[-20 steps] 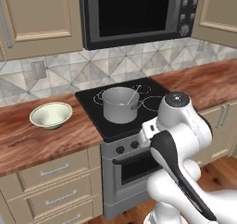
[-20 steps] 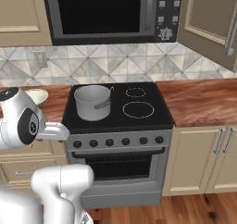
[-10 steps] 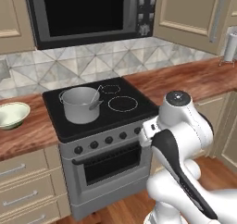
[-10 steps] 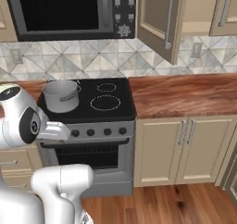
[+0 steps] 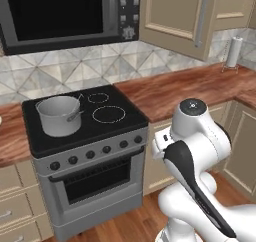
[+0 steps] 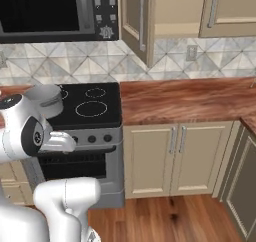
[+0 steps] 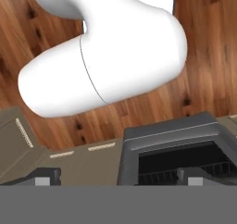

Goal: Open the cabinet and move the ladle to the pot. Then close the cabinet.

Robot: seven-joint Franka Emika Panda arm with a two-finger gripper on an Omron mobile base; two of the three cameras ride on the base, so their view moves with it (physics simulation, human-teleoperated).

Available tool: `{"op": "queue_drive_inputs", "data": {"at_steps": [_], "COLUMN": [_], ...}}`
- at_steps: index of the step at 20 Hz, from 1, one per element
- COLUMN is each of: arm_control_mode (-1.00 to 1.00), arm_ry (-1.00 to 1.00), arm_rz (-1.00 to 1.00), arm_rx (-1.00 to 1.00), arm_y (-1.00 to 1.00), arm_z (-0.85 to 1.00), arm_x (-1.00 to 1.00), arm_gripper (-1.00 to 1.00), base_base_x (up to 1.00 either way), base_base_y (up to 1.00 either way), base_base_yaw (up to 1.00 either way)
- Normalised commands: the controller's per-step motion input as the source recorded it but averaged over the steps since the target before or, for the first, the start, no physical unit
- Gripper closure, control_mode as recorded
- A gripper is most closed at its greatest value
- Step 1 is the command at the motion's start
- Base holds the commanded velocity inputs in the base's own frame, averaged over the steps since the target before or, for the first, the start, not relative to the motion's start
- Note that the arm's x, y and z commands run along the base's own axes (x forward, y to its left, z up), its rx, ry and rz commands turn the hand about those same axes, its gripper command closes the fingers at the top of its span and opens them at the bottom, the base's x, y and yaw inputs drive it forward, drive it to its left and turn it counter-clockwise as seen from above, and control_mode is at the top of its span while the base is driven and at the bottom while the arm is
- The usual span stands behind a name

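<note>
While the tool's (image 7: pixel 115 181) spread cannot be told, one pot (image 5: pixel 58 115) sits on the stove (image 5: pixel 115 123) below the microwave.

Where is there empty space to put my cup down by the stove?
The wooden counter right of the stove lies bare as far as the paper towel roll. On the stove, two right burners are free; the pot crowds its left side.
</note>
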Motion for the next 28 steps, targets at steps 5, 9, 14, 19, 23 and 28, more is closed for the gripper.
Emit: {"op": "queue_drive_inputs", "data": {"at_steps": [5,9,14,19,23,28], "arm_control_mode": [1.0,1.0,1.0,1.0,1.0,1.0], "arm_ry": [0.0,0.0,0.0,0.0,0.0,0.0], "arm_rz": [0.0,0.0,0.0,0.0,0.0,0.0], "arm_rx": [0.0,0.0,0.0,0.0,0.0,0.0], "arm_y": [0.0,0.0,0.0,0.0,0.0,0.0], "arm_z": [0.0,0.0,0.0,0.0,0.0,0.0], "arm_x": [0.0,0.0,0.0,0.0,0.0,0.0], "arm_gripper": [-1.0,-1.0,-1.0,-1.0,-1.0,-1.0], "base_base_x": [0.0,0.0,0.0,0.0,0.0,0.0], "base_base_y": [-0.56,-0.64,-0.63,-0.63,-0.69,-0.71], "base_base_yaw": [0.05,0.09,0.09,0.09,0.1,0.09]}}
